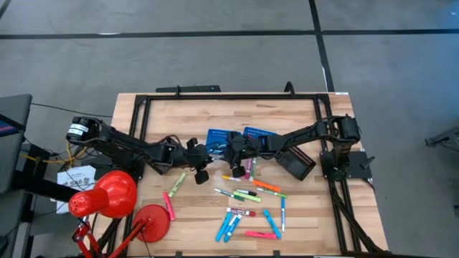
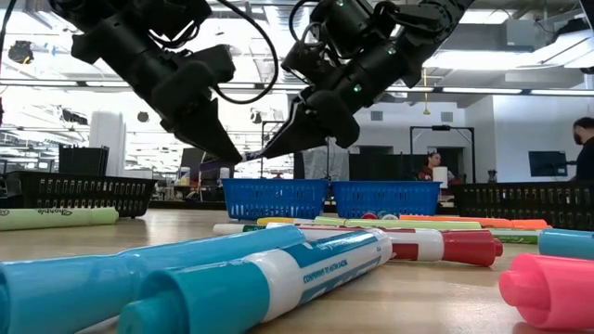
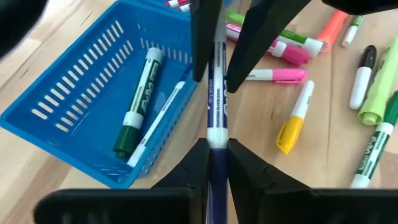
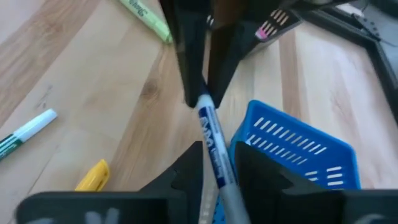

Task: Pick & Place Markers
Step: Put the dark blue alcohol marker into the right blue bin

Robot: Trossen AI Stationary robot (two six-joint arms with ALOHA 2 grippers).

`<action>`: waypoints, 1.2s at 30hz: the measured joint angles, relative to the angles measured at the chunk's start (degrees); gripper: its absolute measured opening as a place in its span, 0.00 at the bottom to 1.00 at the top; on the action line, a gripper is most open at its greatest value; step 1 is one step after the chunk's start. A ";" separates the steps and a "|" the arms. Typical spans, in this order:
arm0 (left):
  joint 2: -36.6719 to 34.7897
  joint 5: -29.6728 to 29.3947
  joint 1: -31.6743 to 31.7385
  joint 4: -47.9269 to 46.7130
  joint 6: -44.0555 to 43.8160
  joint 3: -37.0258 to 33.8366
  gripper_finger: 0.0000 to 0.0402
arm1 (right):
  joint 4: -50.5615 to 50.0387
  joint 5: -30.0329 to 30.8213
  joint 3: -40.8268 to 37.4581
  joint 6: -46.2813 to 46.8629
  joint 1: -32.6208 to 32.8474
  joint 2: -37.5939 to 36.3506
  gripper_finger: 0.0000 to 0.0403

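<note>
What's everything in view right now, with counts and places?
table: one, light wood, black frame
baskets: two, blue, side by side at the far middle of the table
green marker: one, lying in a basket beside a thin white pen
loose markers: well over a dozen, pink, blue, green, orange, yellow, scattered on the table on the near side of the baskets
blue marker: one, held in the air beside a basket
black trays: two, one left and one right of the baskets
lamp: one, red, near left corner
people: two, in the room behind
left tool: clamped on the blue marker
right tool: around the same marker's other end
</note>
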 joint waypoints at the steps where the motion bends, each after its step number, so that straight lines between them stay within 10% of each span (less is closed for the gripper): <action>1: 0.02 0.06 0.21 0.00 0.02 0.00 0.11 | 0.24 0.04 0.00 -0.04 0.00 0.00 0.16; 22: -0.02 -1.52 0.66 0.85 -0.27 0.00 0.21 | -15.88 17.87 0.75 -2.15 -0.11 -1.74 0.05; 36: -0.02 -1.52 0.66 0.87 -0.35 -0.04 0.22 | -51.03 27.47 2.50 23.69 -0.21 -17.22 0.05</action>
